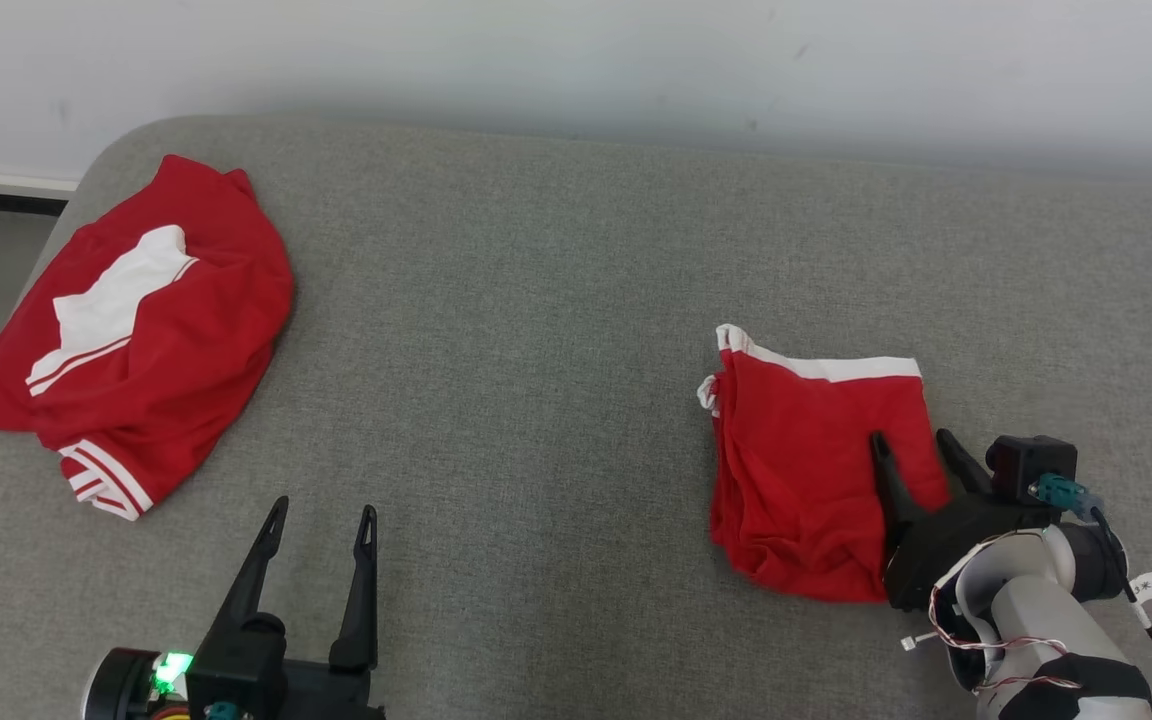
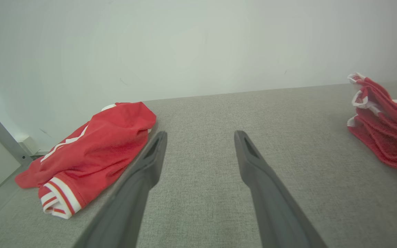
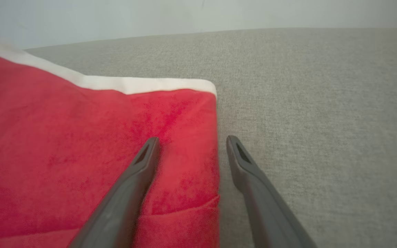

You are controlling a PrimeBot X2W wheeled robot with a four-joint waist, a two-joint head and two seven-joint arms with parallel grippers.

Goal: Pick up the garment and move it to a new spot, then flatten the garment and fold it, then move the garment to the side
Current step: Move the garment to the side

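My right gripper (image 1: 909, 436), fingers spread, straddles the right edge of the folded red garment (image 1: 801, 470) right of centre in the head view; my left gripper (image 1: 324, 506) hangs spread too. Pinching just the top layer would likely undo the fold.

No readable text; white cable tag (image 1: 1151, 587) marks too small.

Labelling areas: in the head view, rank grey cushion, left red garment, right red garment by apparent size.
1. grey cushion
2. left red garment
3. right red garment, its edge hidden by the right gripper
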